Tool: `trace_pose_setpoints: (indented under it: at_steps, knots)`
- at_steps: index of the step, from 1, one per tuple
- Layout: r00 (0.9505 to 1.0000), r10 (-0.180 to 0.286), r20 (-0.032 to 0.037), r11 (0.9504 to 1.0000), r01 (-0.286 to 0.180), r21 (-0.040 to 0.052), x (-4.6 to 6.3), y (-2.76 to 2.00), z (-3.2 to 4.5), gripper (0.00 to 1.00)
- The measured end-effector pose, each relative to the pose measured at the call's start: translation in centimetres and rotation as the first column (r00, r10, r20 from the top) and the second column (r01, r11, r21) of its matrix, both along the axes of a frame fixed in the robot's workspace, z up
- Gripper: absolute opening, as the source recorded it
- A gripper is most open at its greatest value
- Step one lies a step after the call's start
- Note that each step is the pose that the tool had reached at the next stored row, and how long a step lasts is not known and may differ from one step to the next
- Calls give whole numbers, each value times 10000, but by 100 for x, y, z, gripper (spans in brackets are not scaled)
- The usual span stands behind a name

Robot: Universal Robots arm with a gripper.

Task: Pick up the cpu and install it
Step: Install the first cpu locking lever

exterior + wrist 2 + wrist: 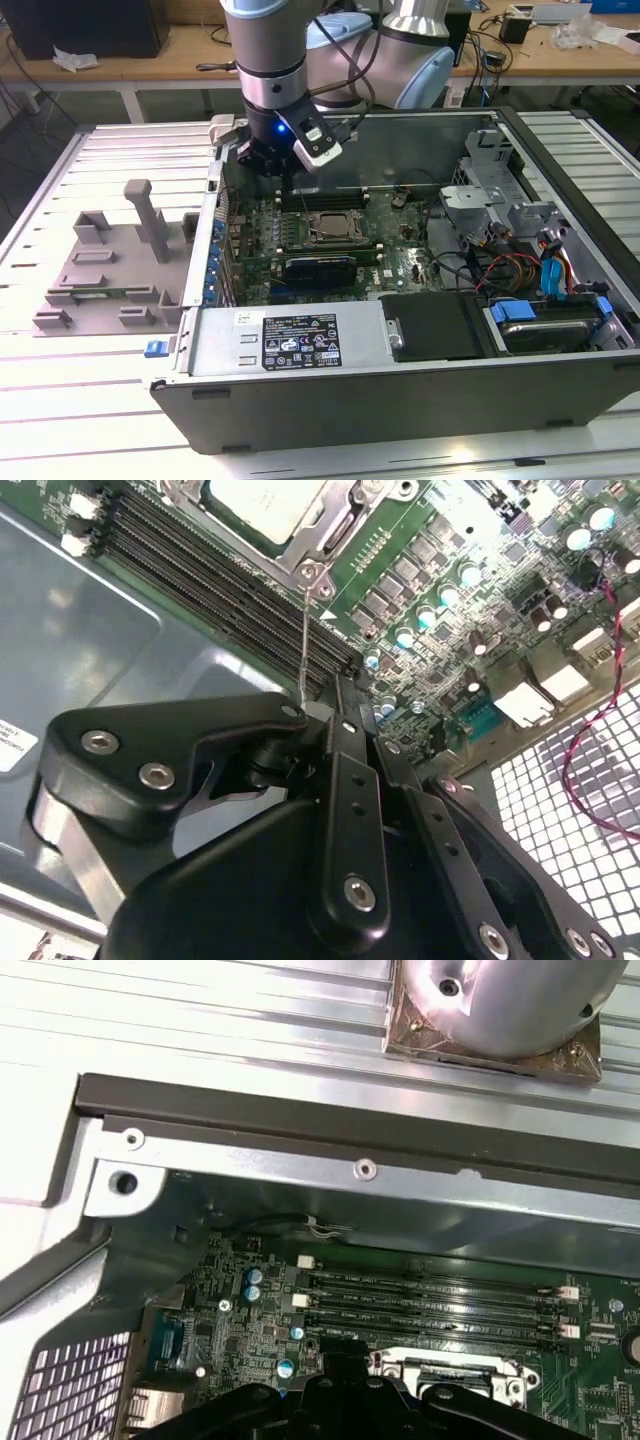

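Note:
The cpu (262, 502) lies flat in the motherboard socket (335, 226), its silver top showing inside the metal frame. In the exterior view my gripper (288, 183) hangs inside the open computer case, just to the exterior view's left of the socket and over the memory slots. In the second wrist view the gripper (338, 688) has its black fingers (352, 742) pressed together with nothing visible between them. A thin wire socket lever (304, 630) runs from the socket corner to right beside the fingertips; I cannot tell whether it touches them. The first wrist view has the socket frame (445, 1368) just past the gripper (340, 1362).
Memory slots (220, 580) run alongside the socket. The case's metal wall (360, 1165) is close behind the gripper. A power supply (290, 340), drive cage (500, 200) and cables (560, 270) crowd the case. A grey fixture tray (110, 270) sits at the exterior view's left.

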State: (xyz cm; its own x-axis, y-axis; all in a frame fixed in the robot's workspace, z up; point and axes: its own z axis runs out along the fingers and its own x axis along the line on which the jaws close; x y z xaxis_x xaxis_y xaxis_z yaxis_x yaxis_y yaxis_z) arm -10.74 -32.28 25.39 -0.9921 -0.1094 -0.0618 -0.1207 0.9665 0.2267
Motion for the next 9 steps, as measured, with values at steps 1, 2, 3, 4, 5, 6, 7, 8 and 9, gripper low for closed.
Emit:
trace_pose_setpoints:
  at_steps: [1,2,3,4,5,6,7,8,9]
  knots:
    - [10000,0,-1,10000,0,11,13,-1,0,11]
    - [10000,0,-1,10000,0,21,32,-3,0,11]
    - [10000,2,-1,10000,-2,28,54,-4,0,11]
    - [10000,-1,-3,10000,1,33,96,-7,0,11]
    - [10000,0,-9,10000,0,34,157,-13,0,11]
    - [10000,1,-18,10000,-1,33,205,-18,0,11]
    - [10000,-1,-25,10000,1,34,238,-22,0,11]
    - [10000,2,-34,10000,-2,34,289,-29,0,11]
    - [10000,1,-40,10000,-1,33,319,-34,0,11]
